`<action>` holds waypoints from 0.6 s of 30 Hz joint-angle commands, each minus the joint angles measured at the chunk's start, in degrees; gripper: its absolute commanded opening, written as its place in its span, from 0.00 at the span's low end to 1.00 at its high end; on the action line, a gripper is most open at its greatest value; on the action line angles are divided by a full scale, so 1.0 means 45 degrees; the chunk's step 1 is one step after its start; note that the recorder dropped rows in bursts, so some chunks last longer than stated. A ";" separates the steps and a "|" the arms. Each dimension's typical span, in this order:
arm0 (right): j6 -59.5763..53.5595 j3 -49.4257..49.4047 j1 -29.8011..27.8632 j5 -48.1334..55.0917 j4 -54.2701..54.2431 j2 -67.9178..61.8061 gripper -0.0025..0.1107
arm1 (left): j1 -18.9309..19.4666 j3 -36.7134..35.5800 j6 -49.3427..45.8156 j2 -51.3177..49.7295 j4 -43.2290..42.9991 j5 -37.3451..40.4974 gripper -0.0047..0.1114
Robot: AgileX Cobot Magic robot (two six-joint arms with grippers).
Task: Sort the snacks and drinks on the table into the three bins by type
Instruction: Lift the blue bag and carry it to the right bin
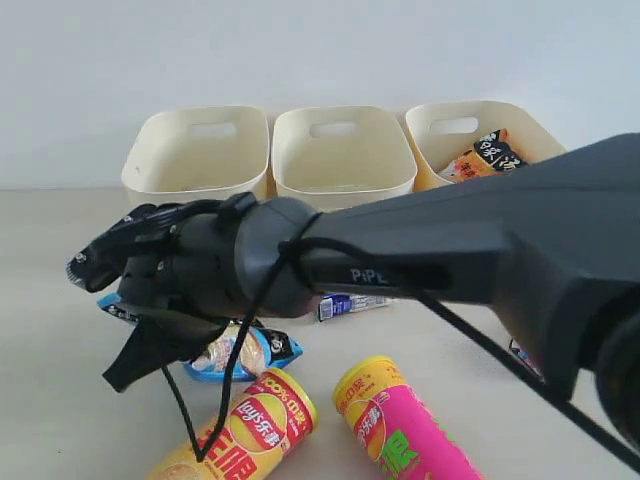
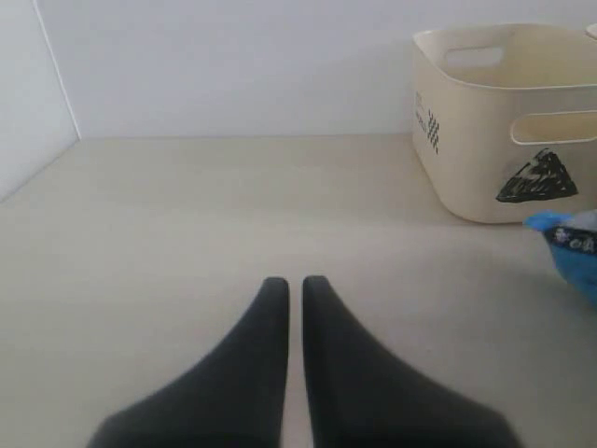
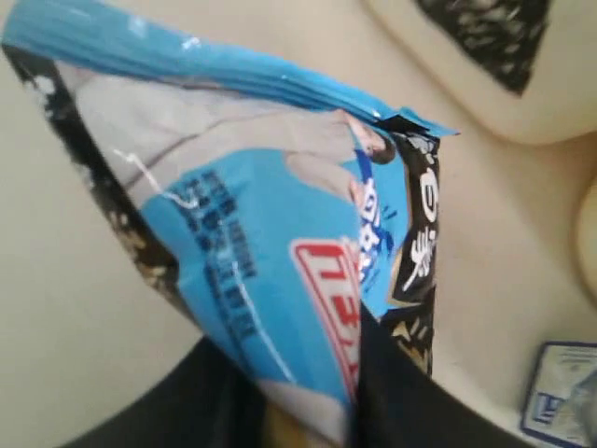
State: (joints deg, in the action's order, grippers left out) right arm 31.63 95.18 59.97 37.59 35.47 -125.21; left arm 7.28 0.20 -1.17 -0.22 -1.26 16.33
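Ok so, left to right. My left pincer [image 2: 295, 282] is pressed together with nothing in it, pointing out over the bare table [image 2: 187, 205]. Ahead of it and off to one side stands the triangle bin [image 2: 466, 177]. A corner of the blue packet [image 2: 574, 252] pokes in just in front of that bin.

My right pincer [image 3: 308, 411] reaches across the middle to the left side, and it's pinching the blue packet by one end. The bag sits wedged between the two black fingers [image 3: 210, 406] and fans out beyond the tips. The rest of it lies on the table under the pincer.

The triangle bin is right behind this pincer. The middle bin [image 1: 342, 150] is behind and a bit right. The right bin [image 1: 440, 115] is further right again, with the orange packet [image 1: 485, 155] inside it.

Just right of the pincer, the blue-and-white carton [image 1: 352, 304] lies flat, partly hidden by my arm. On the near side of the pincer, the yellow-red tube [image 1: 245, 425] lies on its side. The pink tube [image 1: 400, 430] is next to it on the right.
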 commanded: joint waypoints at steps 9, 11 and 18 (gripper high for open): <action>0.0587 -0.0045 0.1196 0.1413 0.2777 0.1191 0.02 | 0.0002 -0.0045 0.0078 0.0049 0.0057 -0.0015 0.08; 0.0484 -0.0045 0.1336 0.1708 0.2876 0.1406 0.02 | 0.0002 -0.0045 0.0078 0.0049 0.0057 -0.0015 0.08; 0.0181 -0.0994 0.1577 0.1645 0.3196 0.2942 0.02 | 0.0002 -0.0045 0.0078 0.0049 0.0057 -0.0015 0.08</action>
State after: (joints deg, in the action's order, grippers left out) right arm 33.03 92.47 66.76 45.07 48.01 -115.42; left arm 7.28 0.20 -1.17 -0.22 -1.26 16.33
